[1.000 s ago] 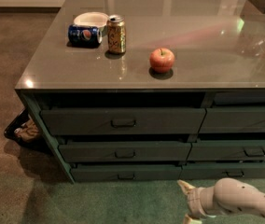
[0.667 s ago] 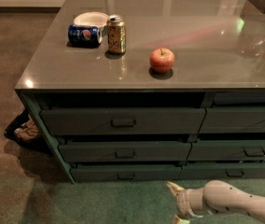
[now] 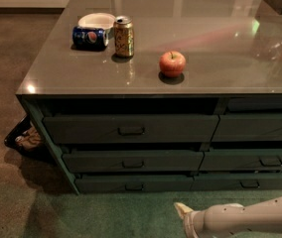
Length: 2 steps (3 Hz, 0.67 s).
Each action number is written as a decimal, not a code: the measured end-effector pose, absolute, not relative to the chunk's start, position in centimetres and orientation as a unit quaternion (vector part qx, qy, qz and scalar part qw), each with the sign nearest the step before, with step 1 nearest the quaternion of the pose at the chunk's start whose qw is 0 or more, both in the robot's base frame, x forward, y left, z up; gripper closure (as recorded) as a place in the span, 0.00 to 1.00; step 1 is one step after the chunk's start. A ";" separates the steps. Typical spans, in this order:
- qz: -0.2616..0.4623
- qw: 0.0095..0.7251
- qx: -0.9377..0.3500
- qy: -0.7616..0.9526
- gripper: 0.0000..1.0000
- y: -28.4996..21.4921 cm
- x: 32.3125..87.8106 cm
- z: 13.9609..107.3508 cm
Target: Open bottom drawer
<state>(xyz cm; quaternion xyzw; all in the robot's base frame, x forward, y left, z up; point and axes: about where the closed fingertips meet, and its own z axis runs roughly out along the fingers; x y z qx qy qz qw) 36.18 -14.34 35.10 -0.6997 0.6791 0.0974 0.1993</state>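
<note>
The bottom drawer [image 3: 133,183] is the slim dark grey-green front at the foot of the left stack, with a small rectangular pull [image 3: 134,187] at its centre. It looks closed, flush under the taller middle drawer [image 3: 132,160]. My gripper [image 3: 181,213] is at the lower edge of the view, on a white arm coming in from the right. It is low over the green carpet, in front of and right of the drawer's pull, not touching it.
A counter top [image 3: 220,58] carries a lying blue can [image 3: 89,37], an upright gold can [image 3: 123,36], a white bowl [image 3: 96,20] and a red apple [image 3: 172,64]. The right stack's slim drawer [image 3: 247,181] is beside. A dark bag [image 3: 24,138] lies left of the cabinet.
My gripper has moved left along the floor, closer to the bottom drawer's centre. The drawers have not moved.
</note>
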 end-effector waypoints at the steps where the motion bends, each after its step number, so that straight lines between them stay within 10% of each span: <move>1: 0.099 0.182 -0.693 0.690 0.00 -14.9 34.7 34.0; 2: 0.100 0.185 -0.695 0.687 0.00 -14.8 34.8 33.4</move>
